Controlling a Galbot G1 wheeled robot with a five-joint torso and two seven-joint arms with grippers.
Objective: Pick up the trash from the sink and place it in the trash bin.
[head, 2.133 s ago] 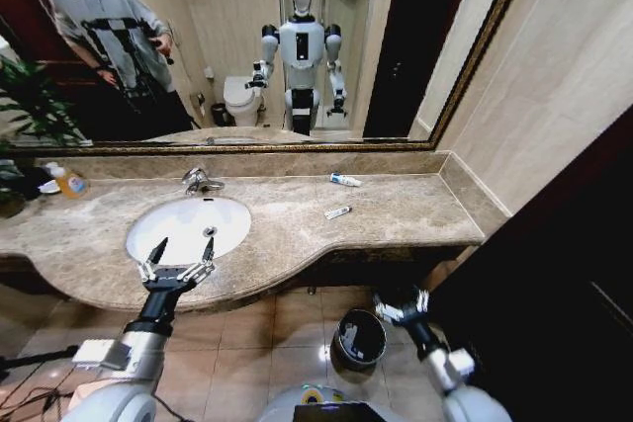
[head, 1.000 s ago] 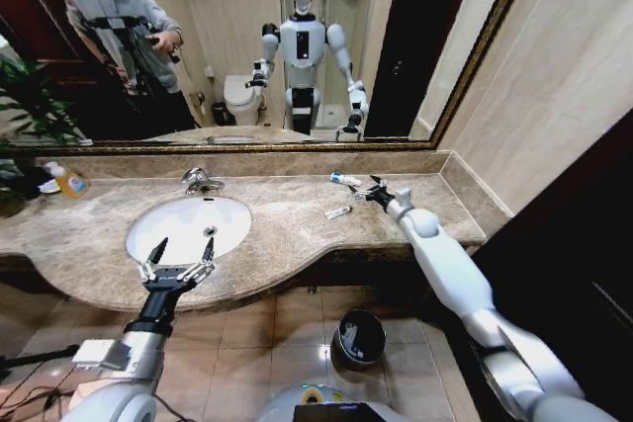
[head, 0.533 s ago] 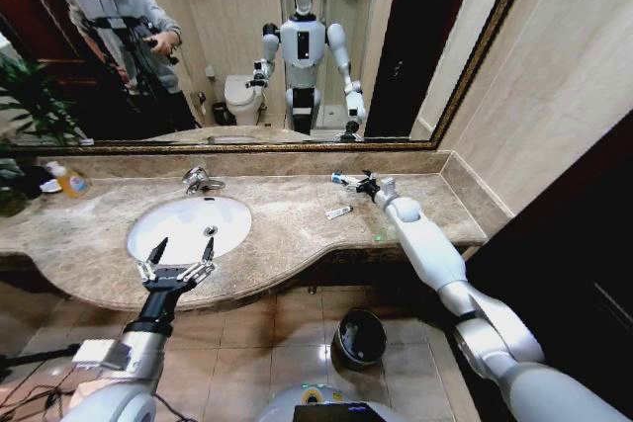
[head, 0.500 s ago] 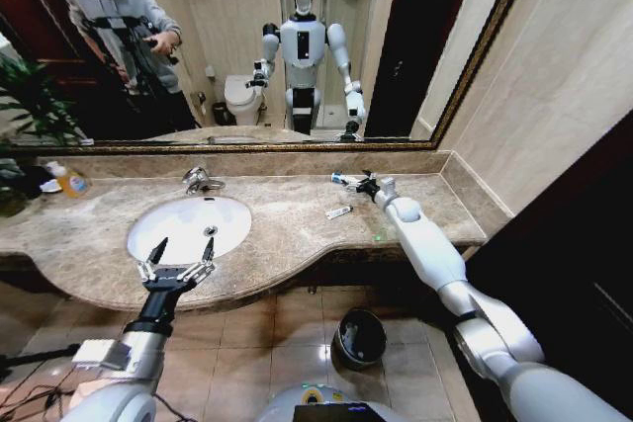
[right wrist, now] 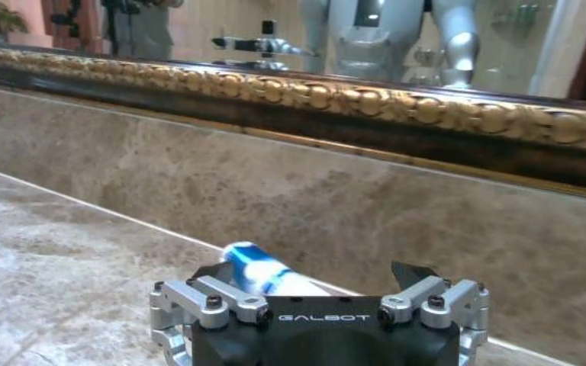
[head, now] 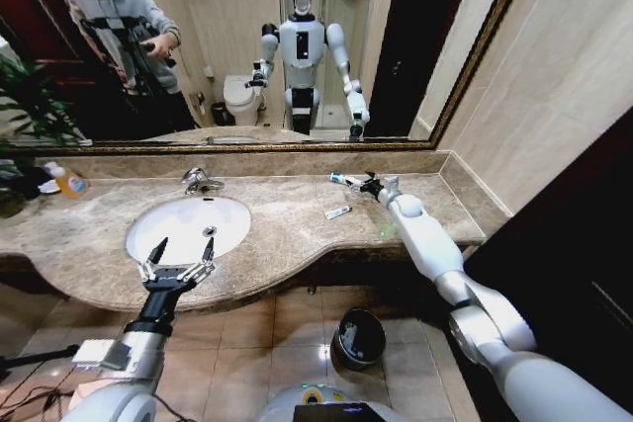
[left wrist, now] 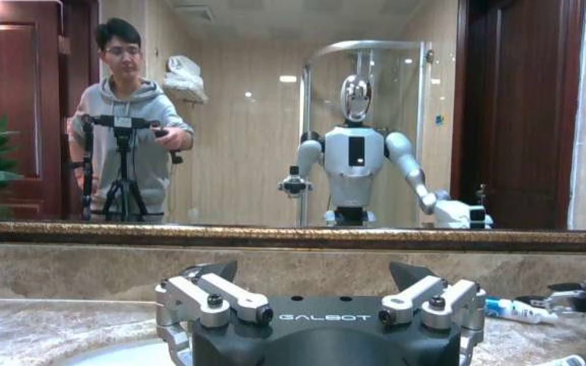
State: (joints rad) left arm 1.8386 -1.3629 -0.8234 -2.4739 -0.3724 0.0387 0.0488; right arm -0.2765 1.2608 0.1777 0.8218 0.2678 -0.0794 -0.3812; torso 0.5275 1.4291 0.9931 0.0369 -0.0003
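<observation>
Lower left, left gripper [head: 178, 256] idles spread at the sink [head: 237, 234] rim. Bin [head: 360, 337] bottom centre. Mid-frame right, right gripper [head: 366, 184] spread around the tube [head: 341, 179] by the backsplash; packet [head: 338, 212] nearby. Tube probably light, squashy: pinch mid-body.

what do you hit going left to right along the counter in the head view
soap bottle → tap → flat packet → right gripper at the blue-capped tube

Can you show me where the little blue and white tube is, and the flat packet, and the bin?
tube [right wrist: 257, 272]: right wrist view, striped middle.
flat packet [head: 337, 212]: head view, its middle.
trash bin [head: 360, 339]: head view, dark inside by the rim.
</observation>
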